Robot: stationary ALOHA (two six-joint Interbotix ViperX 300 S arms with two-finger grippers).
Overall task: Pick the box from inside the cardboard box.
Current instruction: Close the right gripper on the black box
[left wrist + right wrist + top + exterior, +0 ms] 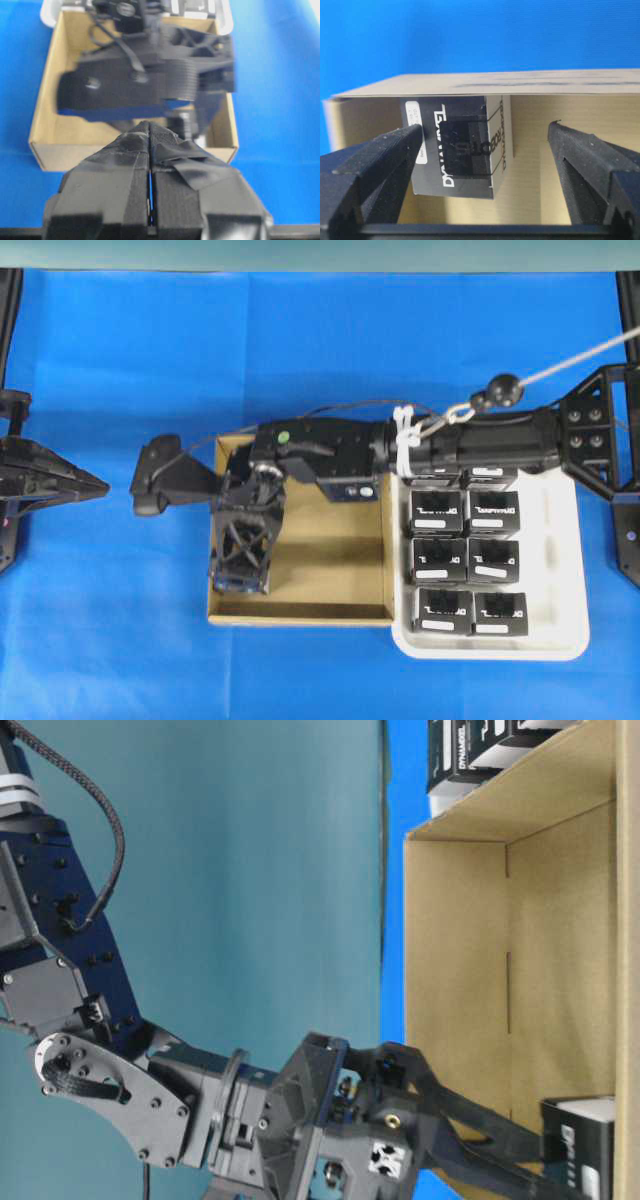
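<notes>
The right arm reaches across the blue worktop [120, 360] from the right edge of the overhead view, over the white plastic tray [560, 640], and tips its right pincer [240, 565] down into the cardboard box [330, 615], at the carton's left side; the pincer stands wide open, its two black fingers [375, 160] spread well apart in the right wrist view, gripping nothing; between them, nearer the left finger, lies the box [457, 145], a small black cuboid with whitish lettering and a white label strip, resting on the tan floor of the carton against the inner wall; the left finger sits just beside the label end of it, though whether it touches cannot be told; in the table-level view the same box [585, 1145] shows at the lower right with a finger reaching to it; in the overhead view the arm hides it; the tray sits touching the carton's right wall and carries identical black boxes [465, 560] in two columns, the upper ones partly under the arm; the left pincer [150, 165] rests at the left of the worktop, well apart from the carton, its tape-wrapped fingers pressed together with only a thin slit between them, holding nothing.
</notes>
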